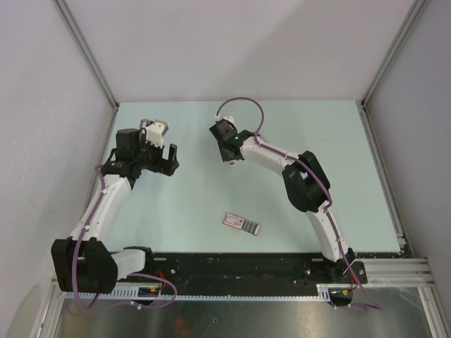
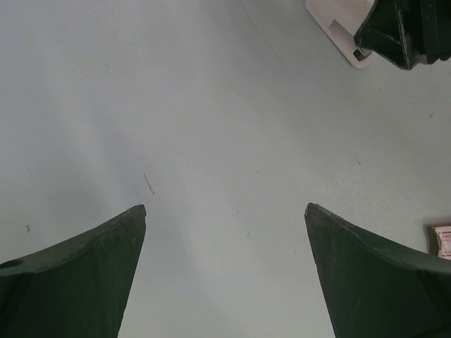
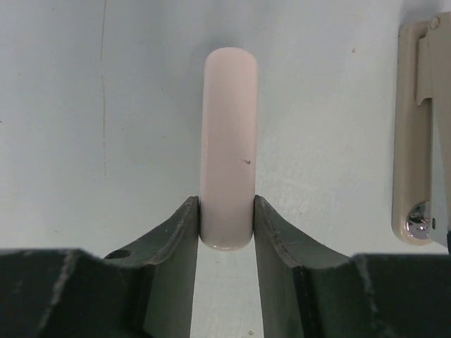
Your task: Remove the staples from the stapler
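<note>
The stapler (image 1: 230, 164) is pale beige and lies at the middle back of the table. My right gripper (image 1: 228, 153) is over it. In the right wrist view that gripper (image 3: 226, 201) is shut on a pale rounded bar of the stapler (image 3: 228, 127). Another beige stapler with a metal plate (image 3: 416, 141) lies to the right. A corner of the stapler (image 2: 342, 28) shows in the left wrist view. My left gripper (image 1: 169, 158) is open and empty (image 2: 225, 208), left of the stapler and apart from it. No staples show in any view.
A flat pink-and-grey packet (image 1: 242, 224) lies near the table's front middle; its edge shows in the left wrist view (image 2: 442, 241). Grey walls close the table at the left, back and right.
</note>
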